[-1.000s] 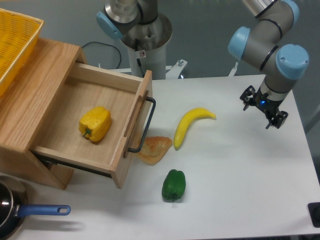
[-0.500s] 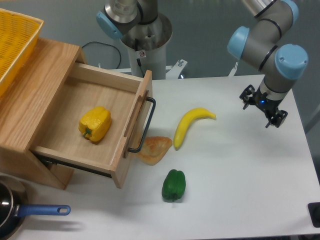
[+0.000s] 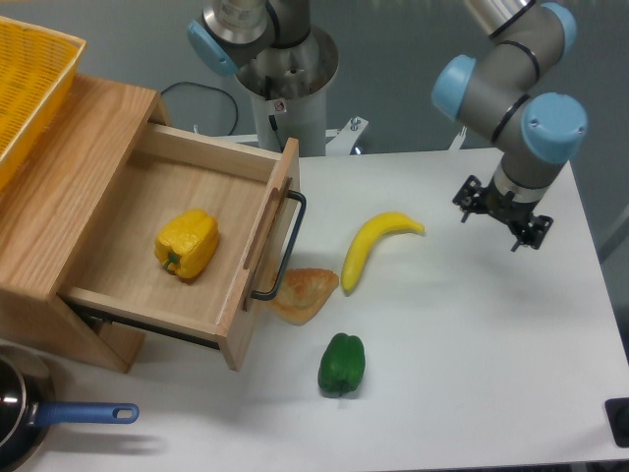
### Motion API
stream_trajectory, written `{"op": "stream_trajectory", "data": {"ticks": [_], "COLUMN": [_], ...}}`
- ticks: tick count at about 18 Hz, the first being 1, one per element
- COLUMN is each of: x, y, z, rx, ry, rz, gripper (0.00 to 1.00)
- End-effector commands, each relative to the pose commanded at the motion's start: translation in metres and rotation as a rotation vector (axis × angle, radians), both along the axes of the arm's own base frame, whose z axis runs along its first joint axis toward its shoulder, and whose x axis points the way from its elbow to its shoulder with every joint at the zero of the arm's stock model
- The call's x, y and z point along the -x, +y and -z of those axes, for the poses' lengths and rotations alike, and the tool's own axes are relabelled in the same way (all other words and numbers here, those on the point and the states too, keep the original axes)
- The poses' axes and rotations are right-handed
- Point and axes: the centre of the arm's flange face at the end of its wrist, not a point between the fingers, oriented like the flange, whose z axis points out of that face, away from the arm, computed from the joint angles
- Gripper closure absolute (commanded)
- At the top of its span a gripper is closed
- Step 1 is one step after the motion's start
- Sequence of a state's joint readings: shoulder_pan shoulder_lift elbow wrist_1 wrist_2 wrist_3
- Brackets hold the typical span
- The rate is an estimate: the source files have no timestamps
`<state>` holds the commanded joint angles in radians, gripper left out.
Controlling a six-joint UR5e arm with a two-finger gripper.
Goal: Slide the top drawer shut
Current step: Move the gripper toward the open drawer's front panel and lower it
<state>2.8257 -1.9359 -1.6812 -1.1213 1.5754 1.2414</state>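
The top drawer (image 3: 257,258) of the light-wood cabinet (image 3: 79,147) stands pulled far out to the right. Its flat front carries a long black bar handle (image 3: 280,246). A yellow bell pepper (image 3: 187,244) lies inside the drawer box. My gripper (image 3: 499,218) hangs over the right side of the table, well to the right of the handle, fingers pointing down and spread open with nothing between them.
A banana (image 3: 375,244), a pastry (image 3: 305,293) and a green bell pepper (image 3: 342,364) lie on the white table just right of the drawer front. A yellow basket (image 3: 25,79) sits on the cabinet. A blue-handled pan (image 3: 59,418) rests at the lower left.
My gripper has moved a little to the left, toward the banana. The drawer and the objects on the table have not moved.
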Motion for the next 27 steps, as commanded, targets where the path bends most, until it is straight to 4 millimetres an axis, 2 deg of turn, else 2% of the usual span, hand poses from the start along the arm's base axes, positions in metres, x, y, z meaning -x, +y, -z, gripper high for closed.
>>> {"op": "stream_trajectory", "data": {"ticks": [6, 10, 14, 18, 21, 24, 26, 27], "x": [-0.006, -0.019, -0.037, -0.055, -0.074, -0.087, -0.096, -0.1], "y": [0.015, 0.051, 0.088, 0.111, 0.122, 0.128, 0.129, 0.131], "z": [-0.018, -0.048, -0.065, -0.088, -0.101, -0.105, -0.112, -0.112], "rx": [-0.009, -0.065, -0.093, -0.165, -0.175, -0.167, -0.164, -0.162], "ry": [0.028, 0.065, 0.087, 0.08, 0.07, 0.053, 0.045, 0.036], "rz": [-0.006, -0.073, -0.106, -0.138, -0.116, -0.118, -0.119, -0.116], "gripper": [0.0, 0.0, 0.03, 0.2, 0.46, 0.7, 0.83, 0.85]}}
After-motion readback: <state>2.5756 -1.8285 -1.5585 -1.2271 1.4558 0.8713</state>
